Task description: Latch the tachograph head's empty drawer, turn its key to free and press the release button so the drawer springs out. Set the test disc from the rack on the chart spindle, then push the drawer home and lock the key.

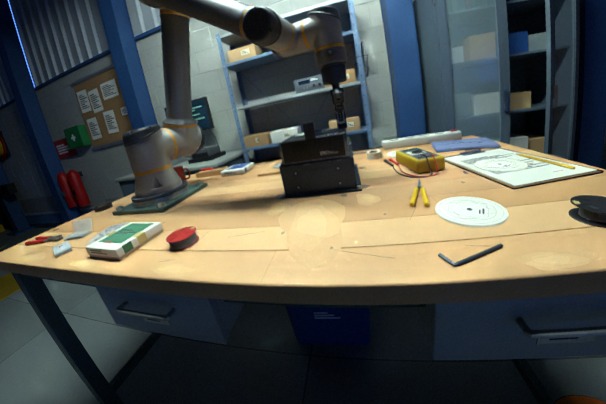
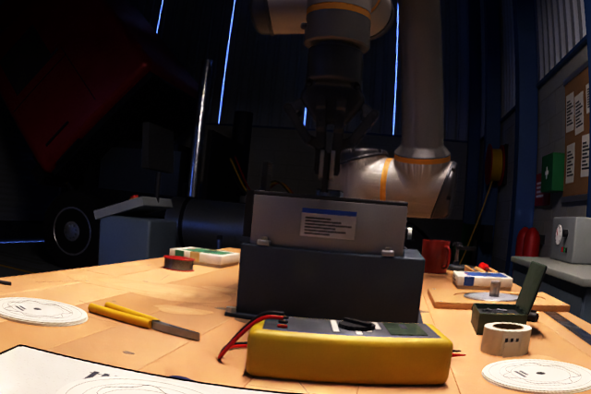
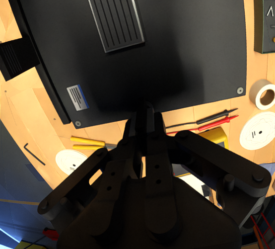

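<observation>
My gripper (image 1: pixel 341 122) (image 2: pixel 327 175) (image 3: pixel 144 113) points straight down over the top of the tachograph head (image 1: pixel 319 162) (image 2: pixel 329 256) (image 3: pixel 133 43), near its edge on the multimeter side. The head is a dark box on a wider base in the middle of the bench, with a ribbed plate (image 3: pixel 116 16) on its top. The drawer, key and release button are not visible. On a wooden board beside the head, a thin disc with a short post (image 2: pixel 491 293) lies flat.
Behind the head stand blue shelves (image 1: pixel 300 85) and the arm's base (image 1: pixel 160 160). A yellow multimeter (image 1: pixel 420 160) (image 2: pixel 348 349) with leads, yellow pliers (image 1: pixel 419 195) (image 2: pixel 143 320), paper discs (image 1: pixel 471 211) (image 2: pixel 40 311) (image 2: pixel 539 375), a tape roll (image 2: pixel 505 338), a hex key (image 1: pixel 470 255) and a green box (image 2: pixel 506 306) lie around.
</observation>
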Controlling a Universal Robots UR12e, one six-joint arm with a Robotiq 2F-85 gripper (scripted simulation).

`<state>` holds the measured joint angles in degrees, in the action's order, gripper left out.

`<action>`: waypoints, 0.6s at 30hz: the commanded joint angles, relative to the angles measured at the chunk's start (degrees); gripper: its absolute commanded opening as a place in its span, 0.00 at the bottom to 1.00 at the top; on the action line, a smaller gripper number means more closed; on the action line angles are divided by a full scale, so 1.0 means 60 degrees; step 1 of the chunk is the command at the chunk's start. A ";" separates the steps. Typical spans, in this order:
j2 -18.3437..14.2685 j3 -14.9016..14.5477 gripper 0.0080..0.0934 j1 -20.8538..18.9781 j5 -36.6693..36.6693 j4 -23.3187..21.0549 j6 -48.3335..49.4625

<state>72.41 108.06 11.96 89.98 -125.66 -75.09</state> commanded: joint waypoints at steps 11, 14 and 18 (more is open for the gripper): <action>0.0005 -0.0008 0.00 0.0002 0.0003 -0.0004 0.1689; 0.0005 -0.0008 0.00 0.0002 0.0003 -0.0004 0.2371; 0.0005 -0.0008 0.00 0.0002 0.0003 -0.0004 0.3405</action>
<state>72.41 108.06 11.96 89.97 -125.65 -54.50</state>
